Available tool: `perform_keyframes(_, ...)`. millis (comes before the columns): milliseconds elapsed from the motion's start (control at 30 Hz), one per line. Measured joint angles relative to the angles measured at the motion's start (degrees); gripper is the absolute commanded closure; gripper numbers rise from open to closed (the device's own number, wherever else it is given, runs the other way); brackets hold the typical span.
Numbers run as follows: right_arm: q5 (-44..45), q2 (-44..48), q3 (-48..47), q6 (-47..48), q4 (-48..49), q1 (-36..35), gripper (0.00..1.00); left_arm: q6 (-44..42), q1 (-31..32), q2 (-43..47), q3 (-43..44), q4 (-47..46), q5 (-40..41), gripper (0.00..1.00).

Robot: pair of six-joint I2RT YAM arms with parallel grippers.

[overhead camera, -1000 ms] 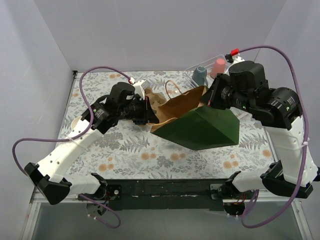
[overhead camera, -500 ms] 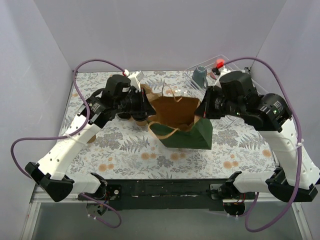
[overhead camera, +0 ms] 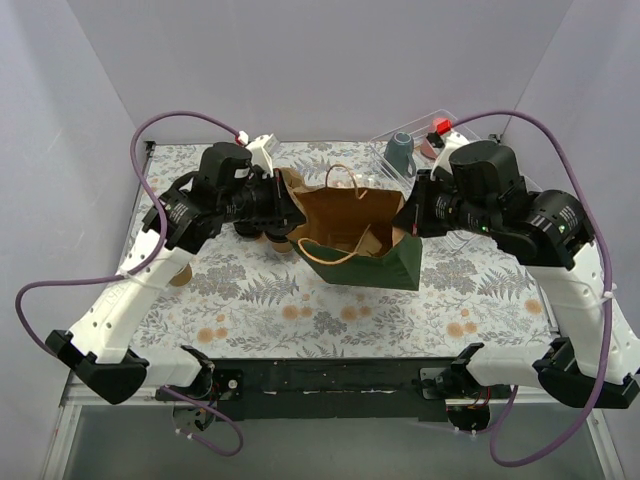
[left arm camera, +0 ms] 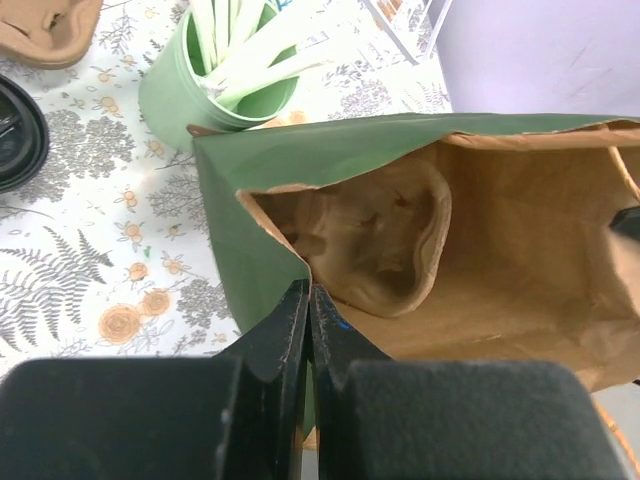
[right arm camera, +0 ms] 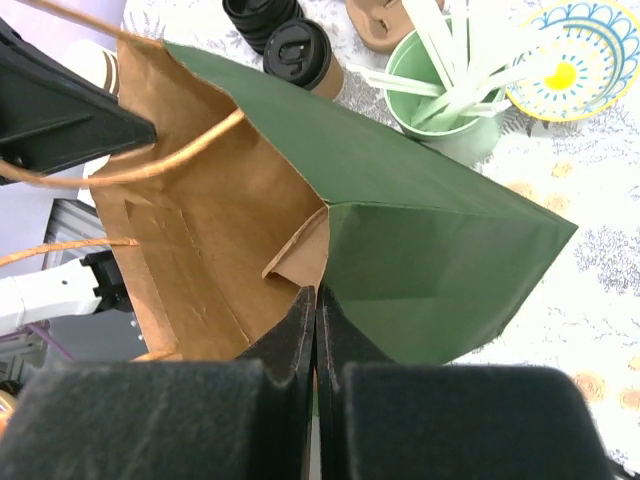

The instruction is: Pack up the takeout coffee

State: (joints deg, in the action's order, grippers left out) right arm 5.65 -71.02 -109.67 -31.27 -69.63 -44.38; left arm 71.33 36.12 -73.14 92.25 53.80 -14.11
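A green paper bag [overhead camera: 375, 268] with a brown inside hangs upright and open over the table's middle. My left gripper [left arm camera: 310, 292] is shut on the bag's left rim [left arm camera: 262, 200]. My right gripper [right arm camera: 317, 292] is shut on the opposite rim, at the side fold [right arm camera: 305, 250]. A moulded pulp carrier [left arm camera: 385, 235] lies inside the bag. The takeout coffee [right arm camera: 303, 55], a brown cup with a black lid, stands on the table outside the bag, behind its left side. In the top view my left arm partly hides it.
A stack of black lids [right arm camera: 255, 15] and a green cup of white utensils [right arm camera: 450, 95] stand beside the coffee. A patterned plate [right arm camera: 575, 60] lies further out. A teal mug [overhead camera: 400, 152] sits in a wire dish rack at the back right.
The bag went from hanging tilted with its green side spread out to hanging upright with its mouth pulled open. Both grippers kept their hold on the rim.
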Motion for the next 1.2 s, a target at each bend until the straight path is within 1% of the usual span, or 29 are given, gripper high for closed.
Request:
perform_keyframes(67,0.15,1.09,1.18,0.07,0.35,0.00,0.99,-0.81,-0.02,0.35,-0.13,0.46,0.17,1.00)
perform_keyframes(133,-0.11,3.32,4.52,0.04,1.25,0.00,0.99,-1.51,0.00,1.40,-1.88,0.17,-0.09,1.00)
perform_keyframes(267,-2.82,10.60,18.62,-1.01,3.02,-0.02,0.99,-2.08,0.00,6.19,-9.35,-0.48,-0.85,1.00)
perform_keyframes(367,-3.80,15.04,27.34,-2.12,4.98,-0.04,0.99,-2.47,0.07,9.90,-14.69,-1.88,-1.95,1.00)
perform_keyframes(433,-4.39,17.07,31.26,-2.29,6.03,-0.02,0.99,-3.10,0.07,12.74,-18.05,-3.48,-2.75,1.00)
perform_keyframes(533,-6.38,17.79,33.24,-1.46,6.95,0.00,0.99,-3.67,0.07,16.72,-21.46,-6.34,-4.63,1.00)
perform_keyframes(733,-7.76,18.47,33.16,2.10,9.29,-0.02,0.99,-4.24,0.04,22.12,-24.44,-13.31,-9.81,1.00)
perform_keyframes(833,-8.26,20.15,33.86,4.11,10.29,-0.02,0.99,-4.59,0.04,24.98,-27.02,-15.23,-11.39,1.00)
perform_keyframes(867,-8.28,21.16,34.62,4.74,11.08,-0.02,0.99,-4.59,0.07,25.81,-27.98,-15.56,-11.74,0.98)
perform_keyframes(900,-8.28,22.53,35.87,5.49,11.85,-0.04,0.99,-4.50,0.04,26.53,-29.16,-16.00,-12.11,0.93)
perform_keyframes(967,-8.24,24.28,37.81,6.64,12.63,-0.02,0.99,-4.39,0.07,27.61,-31.61,-16.13,-12.41,0.93)
perform_keyframes(1000,-8.26,25.07,38.84,7.37,12.87,-0.02,0.99,-4.24,0.07,27.65,-32.59,-16.02,-12.72,0.91)
perform_keyframes(1033,-8.57,25.68,39.65,7.91,12.92,-0.04,0.99,-4.13,0.07,27.56,-33.44,-15.93,-13.09,0.78)
perform_keyframes(1100,-9.33,26.01,41.22,9.18,13.31,-0.04,0.99,-3.76,0.07,26.88,-34.71,-15.61,-13.77,0.57)
perform_keyframes(1133,-9.75,25.92,42.03,9.70,13.33,-0.04,0.99,-3.41,0.07,26.34,-34.97,-15.08,-13.90,0.44)
perform_keyframes(1167,-10.05,25.92,42.80,10.32,13.22,-0.04,0.99,-3.10,0.04,25.88,-35.06,-14.64,-13.92,0.28)
perform_keyframes(1200,-10.38,25.88,43.56,10.80,13.20,-0.04,0.99,-2.78,0.07,25.59,-35.06,-14.25,-13.79,0.22)
